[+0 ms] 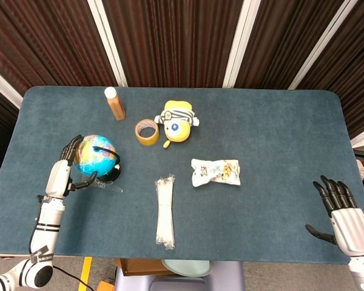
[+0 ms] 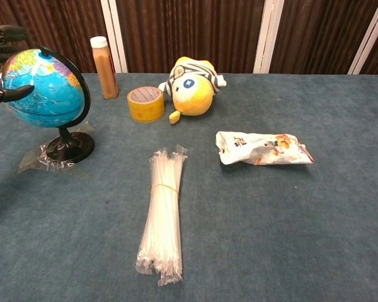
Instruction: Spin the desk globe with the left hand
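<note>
Globe [image 2: 43, 88] upright on stand; left robot hand [image 1: 68, 171] fingers against it.

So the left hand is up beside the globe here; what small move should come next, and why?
Probably press the fingertips onto the globe and sweep sideways. The left hand sits open at the sphere's left side, fingers up top and thumb lower, but firm contact isn't clear in either view. The right hand rests open, far off.

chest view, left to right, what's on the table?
Left hand → desk globe → brown bottle → tape roll → bundle of clear straws → yellow plush toy → snack packet.
</note>
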`<state>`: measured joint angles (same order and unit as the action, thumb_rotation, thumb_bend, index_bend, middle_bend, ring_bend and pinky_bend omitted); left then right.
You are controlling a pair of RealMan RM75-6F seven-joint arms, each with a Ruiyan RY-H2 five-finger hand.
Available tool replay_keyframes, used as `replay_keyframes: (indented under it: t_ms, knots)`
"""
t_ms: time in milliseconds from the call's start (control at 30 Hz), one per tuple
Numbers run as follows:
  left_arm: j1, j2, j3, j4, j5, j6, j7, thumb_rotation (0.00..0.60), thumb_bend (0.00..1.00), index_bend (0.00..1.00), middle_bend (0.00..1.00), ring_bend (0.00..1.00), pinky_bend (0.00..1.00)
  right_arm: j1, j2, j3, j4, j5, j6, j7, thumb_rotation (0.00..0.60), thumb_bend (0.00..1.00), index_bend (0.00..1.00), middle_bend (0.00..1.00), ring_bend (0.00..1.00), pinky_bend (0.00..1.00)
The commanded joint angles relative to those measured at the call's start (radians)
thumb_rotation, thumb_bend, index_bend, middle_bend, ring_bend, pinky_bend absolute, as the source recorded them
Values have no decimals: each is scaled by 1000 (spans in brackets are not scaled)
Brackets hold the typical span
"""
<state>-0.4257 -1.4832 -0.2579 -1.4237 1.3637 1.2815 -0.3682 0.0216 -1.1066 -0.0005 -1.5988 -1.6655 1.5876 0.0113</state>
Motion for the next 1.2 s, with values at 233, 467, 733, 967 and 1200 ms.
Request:
replay_keyframes:
  t_ms: [233, 467, 733, 967, 1200]
  knots:
    - [3, 5, -7, 17, -25, 1, 1, 600, 325, 0, 0, 0, 0, 1, 0, -1, -1, 2, -4, -1, 600, 171, 0, 0, 0, 0]
    - [5, 15, -6, 24, -40, -13, -23, 600, 327, 0, 0, 0, 0, 0, 4, -4, -2, -2, -5, 2, 600, 172, 0, 0, 0, 0]
    - [2, 10, -15, 53, -54, -14, -33, 600, 323, 0, 0, 0, 0, 0, 3, -1, -4, 5, -7, -7, 600, 171, 0, 0, 0, 0]
    - [-6, 6, -27, 94, -73, -25, -36, 600, 325, 0, 0, 0, 0, 1, 2, 2, -8, 11, -11, -12, 600, 171, 0, 0, 0, 0]
    - [-11, 4, -36, 123, -93, -46, -57, 600, 324, 0, 0, 0, 0, 0, -1, 1, -8, 11, -11, -19, 600, 171, 0, 0, 0, 0]
